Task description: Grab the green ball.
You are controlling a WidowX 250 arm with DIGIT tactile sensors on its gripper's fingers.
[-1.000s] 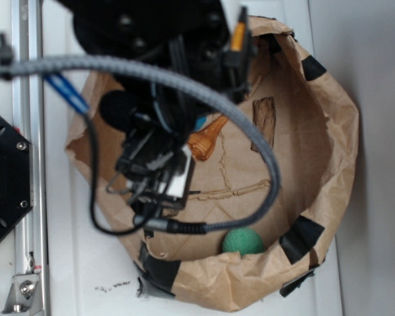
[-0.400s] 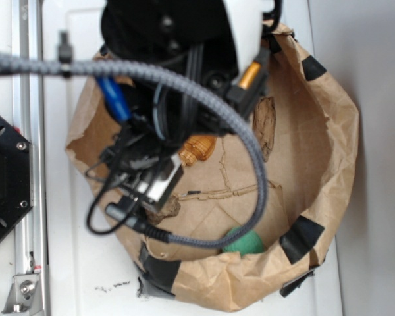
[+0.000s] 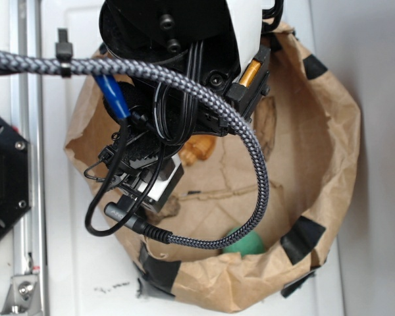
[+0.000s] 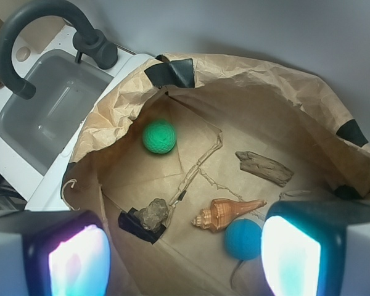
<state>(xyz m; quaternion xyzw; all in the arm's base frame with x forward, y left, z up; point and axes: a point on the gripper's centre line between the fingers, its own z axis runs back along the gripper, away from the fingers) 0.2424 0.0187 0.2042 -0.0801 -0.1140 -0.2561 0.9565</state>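
The green ball (image 4: 159, 136) lies on the floor of the brown paper bag (image 4: 253, 80), near its far left wall in the wrist view. From outside, the green ball (image 3: 245, 243) shows half hidden behind a grey braided cable at the bag's near rim. My gripper (image 4: 182, 262) is open, high above the bag floor, with nothing between its two lit pads (image 4: 74, 262). The ball sits well ahead of the fingertips and slightly left of their midline. In the exterior view the arm's body hides the jaws.
A blue ball (image 4: 243, 239), an orange spiral shell (image 4: 225, 214), a grey rock (image 4: 153, 213) and a piece of driftwood (image 4: 265, 166) also lie in the bag. A toy sink (image 4: 46, 117) with a dark faucet (image 4: 43, 24) stands left of the bag.
The arm has shifted down and to the right in the exterior view, and its braided cable now crosses in front of the green ball. The ball itself has not moved.
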